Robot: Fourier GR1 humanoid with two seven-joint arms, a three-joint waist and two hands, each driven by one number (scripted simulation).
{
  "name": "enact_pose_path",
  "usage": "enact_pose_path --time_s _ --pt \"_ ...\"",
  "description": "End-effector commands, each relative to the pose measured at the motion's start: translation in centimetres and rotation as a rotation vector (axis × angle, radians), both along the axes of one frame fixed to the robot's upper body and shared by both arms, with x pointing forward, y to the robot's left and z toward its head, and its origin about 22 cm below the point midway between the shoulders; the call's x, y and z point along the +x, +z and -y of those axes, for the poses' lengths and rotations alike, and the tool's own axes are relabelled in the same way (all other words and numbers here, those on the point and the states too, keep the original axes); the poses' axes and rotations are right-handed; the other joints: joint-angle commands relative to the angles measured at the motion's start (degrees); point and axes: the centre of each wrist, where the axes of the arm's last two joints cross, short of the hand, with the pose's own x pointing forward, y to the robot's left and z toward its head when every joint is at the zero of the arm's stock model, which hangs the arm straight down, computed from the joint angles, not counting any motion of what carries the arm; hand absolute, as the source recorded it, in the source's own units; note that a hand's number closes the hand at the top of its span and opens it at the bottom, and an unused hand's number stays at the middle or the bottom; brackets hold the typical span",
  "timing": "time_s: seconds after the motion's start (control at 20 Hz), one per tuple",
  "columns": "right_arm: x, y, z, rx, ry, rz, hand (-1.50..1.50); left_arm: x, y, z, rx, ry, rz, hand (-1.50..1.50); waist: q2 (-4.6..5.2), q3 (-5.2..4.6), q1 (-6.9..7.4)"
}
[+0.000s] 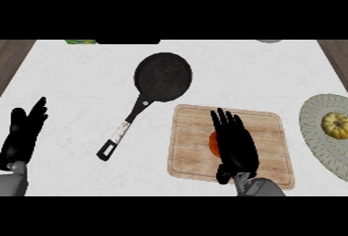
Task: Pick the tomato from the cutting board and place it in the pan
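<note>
A red tomato (212, 142) lies on the wooden cutting board (265, 138), mostly hidden under my right hand (236, 146). That hand hovers over the board with fingers straight and pointing away from me, open. The black pan (163, 76) sits on the white counter up and to the left of the board, its handle (122, 131) running down-left. My left hand (24, 131) rests open at the left edge, fingers up, far from the pan.
A grey-green plate (319, 115) holding a small yellow squash (335, 124) stands at the right edge, close to the board. A green item (81, 42) and a dark object (128, 41) lie at the counter's far edge.
</note>
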Motion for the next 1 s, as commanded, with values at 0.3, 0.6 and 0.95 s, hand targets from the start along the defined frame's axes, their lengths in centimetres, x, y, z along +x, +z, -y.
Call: enact_pose_path --time_s 0.3,0.6,0.95 --pt "2.5 -0.7 -0.1 -0.131 0.059 0.115 1.50 0.3 1.2 0.7 -0.003 0.005 0.003 0.00 0.00 0.02 0.18" --pt "-0.3 -1.4 0.8 -0.089 0.058 0.149 1.50 -0.5 -1.0 0.1 -0.004 0.008 0.015 0.00 -0.02 0.00 -0.09" --pt "5.2 -2.5 11.0 -0.007 -0.076 -0.090 1.50 0.8 0.2 1.4 -0.011 0.017 0.003 0.00 0.21 0.03 0.04"
